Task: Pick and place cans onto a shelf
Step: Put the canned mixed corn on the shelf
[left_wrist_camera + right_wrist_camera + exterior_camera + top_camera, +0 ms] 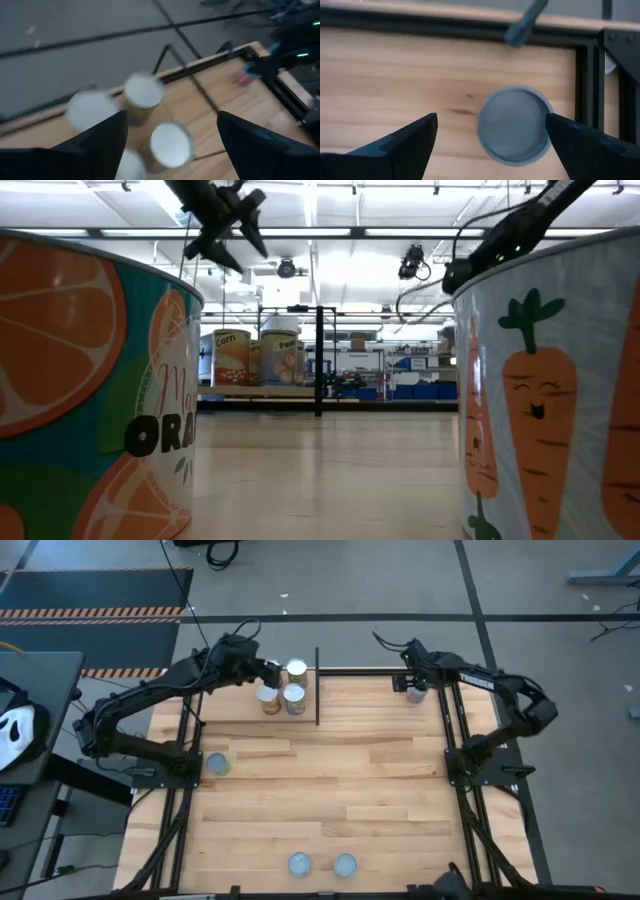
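Four cans [285, 688] stand upright on their bases on the shelf [250, 392] at the table's far left. My left gripper [262, 673] hovers open just above and left of them; its wrist view looks down on their pale tops [144, 92]. My right gripper [491, 117] is open over a grey-topped can [514, 125] that stands on the table near the far right corner [415, 693]. The fingers stand on either side of it, apart from it. More cans stand on the table at the left [217, 763] and at the near edge [299, 863], [345, 863].
The shelf's black upright post [317, 685] stands just right of the shelved cans. A black rod [380, 671] runs along the far edge. Black arm frames line the left side [185, 770] and the right side [460, 770]. Bare wood lies in the table's middle [330, 780].
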